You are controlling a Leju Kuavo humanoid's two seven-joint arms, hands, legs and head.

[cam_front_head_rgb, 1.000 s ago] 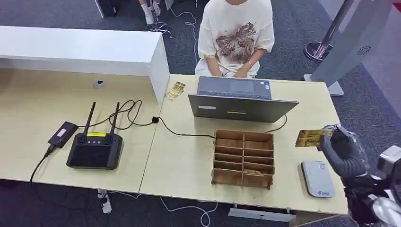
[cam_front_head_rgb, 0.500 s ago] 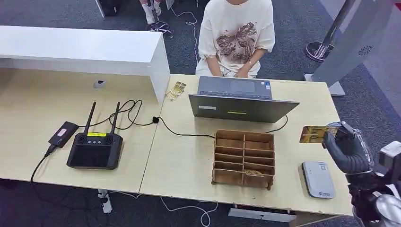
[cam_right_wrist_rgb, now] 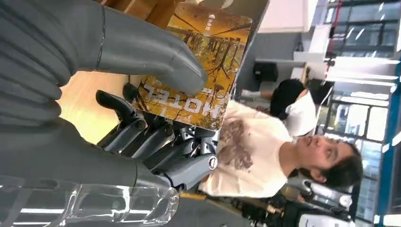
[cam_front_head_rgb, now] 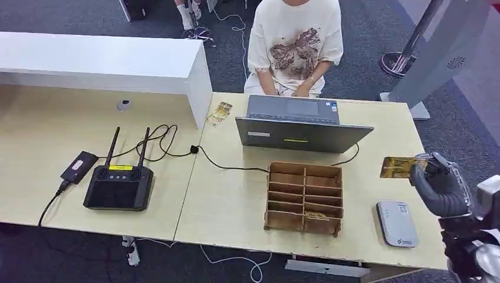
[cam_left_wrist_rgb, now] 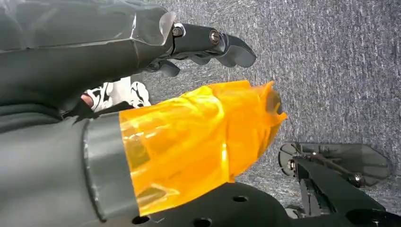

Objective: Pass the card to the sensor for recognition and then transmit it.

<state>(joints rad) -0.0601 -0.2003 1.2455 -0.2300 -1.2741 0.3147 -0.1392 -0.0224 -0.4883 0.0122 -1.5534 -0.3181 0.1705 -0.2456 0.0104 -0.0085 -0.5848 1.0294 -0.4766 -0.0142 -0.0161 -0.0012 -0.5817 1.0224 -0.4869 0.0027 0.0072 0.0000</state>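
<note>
Shift since a second ago: card (cam_front_head_rgb: 398, 167) and right hand (cam_front_head_rgb: 441, 190) have drifted toward the table's right edge, and the card now lies flatter and more level than its earlier tilt; nothing else on the table has changed place.
Card: a yellow-brown hotel key card held in the air above the right part of the table, beyond the sensor (cam_front_head_rgb: 397, 223) and well apart from it, to the right of the wooden organizer (cam_front_head_rgb: 303, 197).
Grip: the right hand pinches the card's near edge between its thumb (cam_right_wrist_rgb: 156, 56) and darker fingers, printed face (cam_right_wrist_rgb: 198, 61) left free, probably so that the flat of the card can be presented to the reader.
Sensor: a small grey-white pad lying flat near the table's front right corner, just beside the hand's forearm; the card is not yet over it, so recognition looks still ahead.
Left hand: hangs low over grey carpet (cam_left_wrist_rgb: 331, 71), fingers (cam_left_wrist_rgb: 208, 42) loosely apart, holding nothing.
Organizer: open compartments face up, one front cell holding another card, likely the stock.
Person: sits behind the laptop (cam_front_head_rgb: 298, 122) across the table, the probable receiver of the card.
Further off: a black controller with two antennas (cam_front_head_rgb: 118, 186) and its cable on the left table.
</note>
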